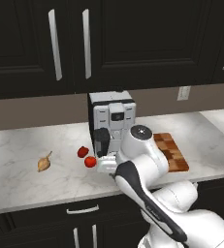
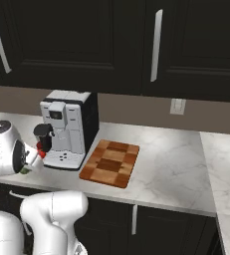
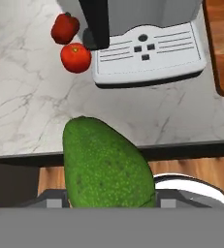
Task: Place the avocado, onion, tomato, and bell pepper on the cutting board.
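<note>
Item one, avocado (image 3: 106, 162): I have it clenched in the hand (image 3: 111, 203), lifted off the table (image 3: 31, 111), tomato (image 3: 75, 57) and pepper (image 3: 65, 28) lying ahead; next, I judge, carry it sideways to the cutting board (image 3: 223, 48) and let go there.

The surface (image 1: 26, 179) is polished white marble with grey veins; on it beside the plastic coffee machine (image 1: 111, 121), a wooden cutting board (image 2: 109, 163); the avocado (image 3: 106, 167) looks pebbly, the tomato (image 3: 75, 57) glossy.
</note>
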Robot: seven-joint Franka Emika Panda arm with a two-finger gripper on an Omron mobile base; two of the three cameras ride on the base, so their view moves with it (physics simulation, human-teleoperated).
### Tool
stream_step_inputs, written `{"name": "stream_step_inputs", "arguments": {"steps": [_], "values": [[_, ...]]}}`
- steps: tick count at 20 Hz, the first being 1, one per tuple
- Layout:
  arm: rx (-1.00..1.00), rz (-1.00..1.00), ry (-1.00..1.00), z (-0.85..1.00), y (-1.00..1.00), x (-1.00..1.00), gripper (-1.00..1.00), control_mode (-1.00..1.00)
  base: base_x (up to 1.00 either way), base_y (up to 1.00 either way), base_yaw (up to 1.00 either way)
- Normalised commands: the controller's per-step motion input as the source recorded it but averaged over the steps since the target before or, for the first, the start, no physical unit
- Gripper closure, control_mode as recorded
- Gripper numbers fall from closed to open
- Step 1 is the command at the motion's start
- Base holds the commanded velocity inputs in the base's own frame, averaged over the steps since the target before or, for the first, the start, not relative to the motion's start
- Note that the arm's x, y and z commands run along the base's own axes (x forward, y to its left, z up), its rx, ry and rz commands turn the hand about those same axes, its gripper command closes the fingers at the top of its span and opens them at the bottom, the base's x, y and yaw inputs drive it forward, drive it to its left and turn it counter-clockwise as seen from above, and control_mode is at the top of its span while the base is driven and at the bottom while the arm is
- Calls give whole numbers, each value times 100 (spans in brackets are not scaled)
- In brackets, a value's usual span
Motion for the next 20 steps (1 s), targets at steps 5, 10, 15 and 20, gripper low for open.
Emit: {"name": "stream_step_inputs", "arguments": {"steps": [5, 10, 15, 20], "values": [[0, -3, 1, 16, -99, 0, 100, -100, 0, 0, 0], [0, -1, 13, 25, -100, 8, 100, -100, 0, 0, 0], [0, -2, 19, 13, -100, 25, 100, -100, 0, 0, 0], [0, -2, 12, 0, -98, 35, 100, -100, 0, 0, 0]]}}
